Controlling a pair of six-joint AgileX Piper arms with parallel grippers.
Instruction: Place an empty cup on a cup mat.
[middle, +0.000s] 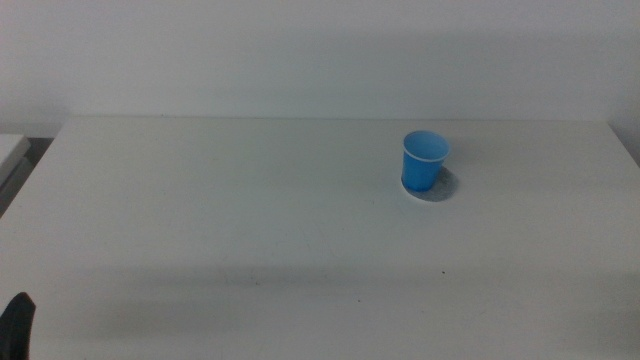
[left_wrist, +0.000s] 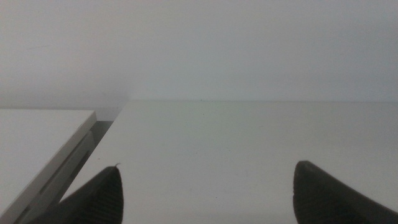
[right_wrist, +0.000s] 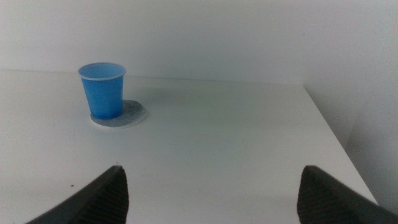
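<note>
The bright blue cup (middle: 424, 160) stands upright and empty on the round grey cup mat (middle: 443, 187), at the far right of the white table. It also shows in the right wrist view (right_wrist: 102, 89) on the mat (right_wrist: 132, 113). My right gripper (right_wrist: 211, 186) is open and empty, well back from the cup, out of the middle view. My left gripper (left_wrist: 205, 190) is open and empty over bare table at the near left; only a dark tip of it (middle: 15, 322) shows in the middle view.
The white table (middle: 250, 220) ends in a far edge before a pale wall. A lower white surface (left_wrist: 37, 134) lies beside the table's left edge, with a dark gap between. The table's right edge (right_wrist: 336, 143) shows in the right wrist view.
</note>
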